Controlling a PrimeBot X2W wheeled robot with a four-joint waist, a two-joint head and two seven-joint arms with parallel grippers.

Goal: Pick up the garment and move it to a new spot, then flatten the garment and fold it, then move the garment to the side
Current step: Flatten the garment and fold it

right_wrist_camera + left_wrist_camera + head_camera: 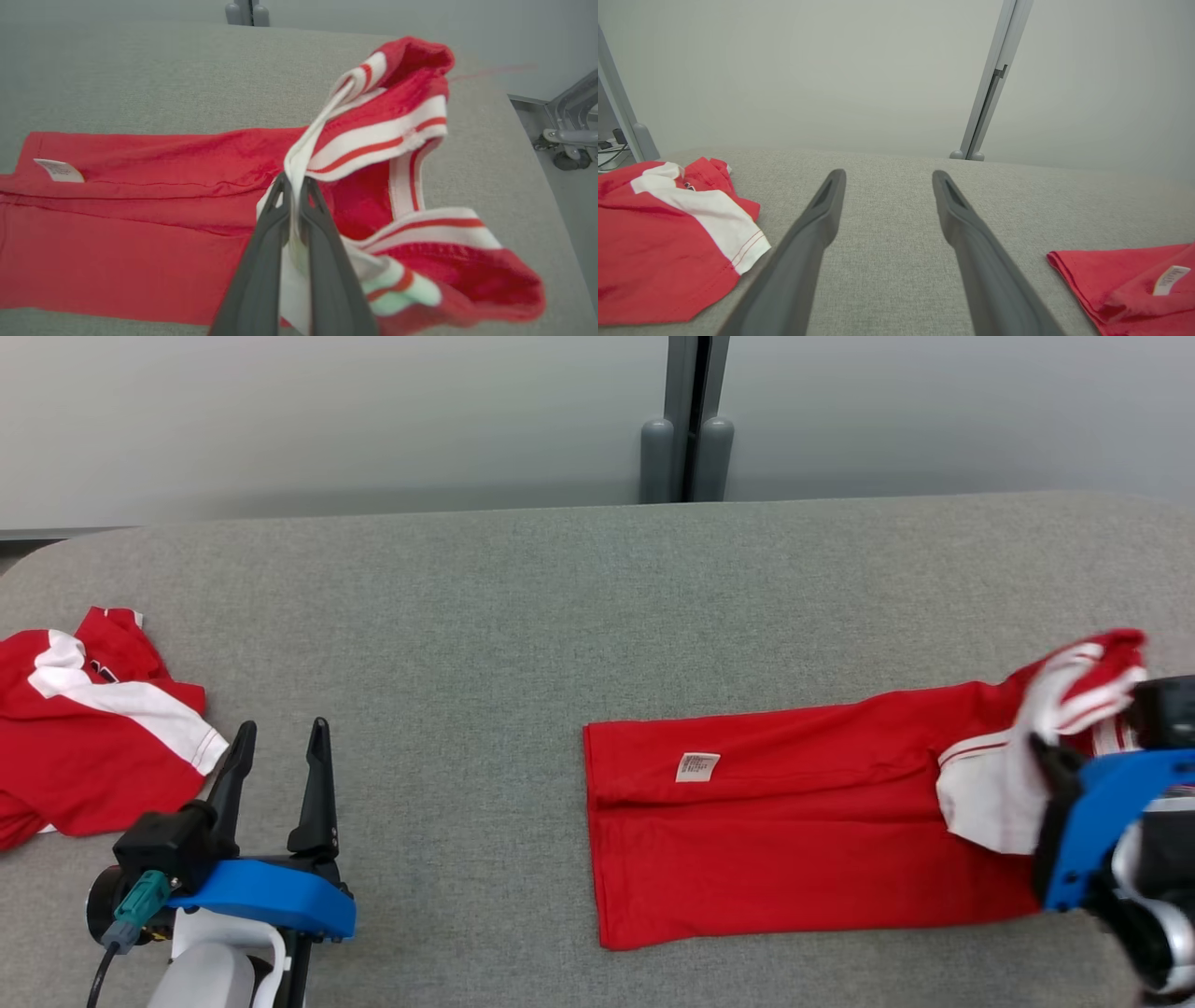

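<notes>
**A:** Where is the garment?

**B:** The red garment [794, 831] lies on the right half of the bench [467, 616], folded lengthwise into a long band. Its hemmed end points toward the middle of the bench and its neck end reaches the right edge. A small white label [697, 766] shows on the upper layer, close to the hemmed end.

**A:** And the right gripper?

**B:** The right gripper [292, 184] is clenched on the garment. Its two dark fingers [261, 261] pinch a white strip of cloth beside the red-and-white striped collar [373, 144]. That end is raised off the bench and bunched, while the rest of the band lies flat.

**A:** The left one?

**B:** The left gripper [283, 728] sits near the front edge on the left side, released, with its fingers spread and bare bench between them. It touches no cloth.

**A:** Anything else on the bench?

**B:** A second shirt [84, 728], red with a white panel, lies crumpled at the left edge, just beside the left gripper. A grey post [686, 429] stands behind the far edge.
</notes>
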